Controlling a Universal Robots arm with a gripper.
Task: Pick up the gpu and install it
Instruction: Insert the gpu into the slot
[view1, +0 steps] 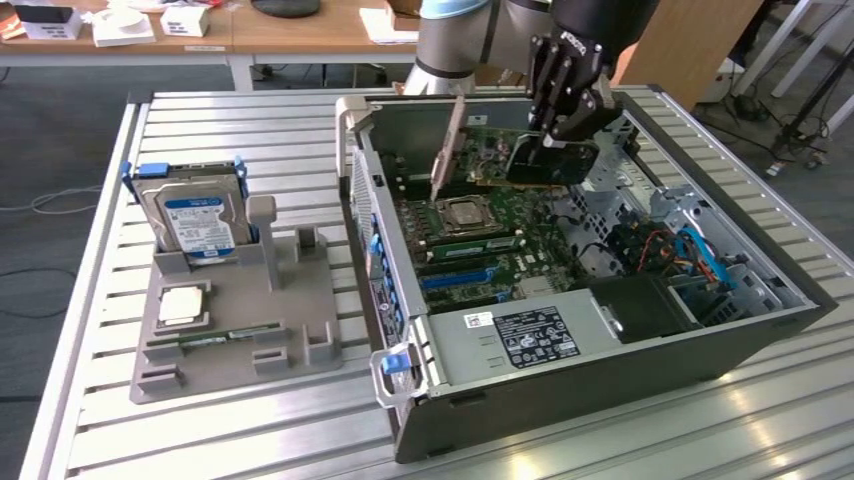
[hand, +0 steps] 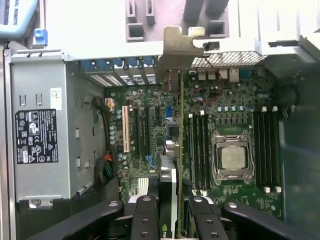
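- Gpu (view1: 529, 165): held on edge in the air, over the far end of the open case, above the motherboard and not yet seated in it.
- Bracket (hand: 181, 46): the silver end of the card, near the case's rear wall. We judge it must drop into a rear slot opening as the card goes down.
- Jaws: closed on the gpu's upper edge at a middling width, one finger on each face of the card.
- Expansion slots (hand: 150, 131): long connectors beside the card's line. We cannot tell which one lies directly beneath it.
- Step in hand, in our judgement: lining up and lowering. The card should be kept upright, its long edge parallel to the slot, and the descent straight, with no sideways drag across the board.
- Motherboard (view1: 497, 250): processor socket (hand: 233, 157) and memory rows close by. We would keep the card's corners clear of them.
- Case (view1: 601, 385): on its side, with the power supply (view1: 534, 340) at the near end.
- Worktop (view1: 200, 445): a grey fixture (view1: 227, 345) with the hard drive (view1: 198, 220), well apart from the work.
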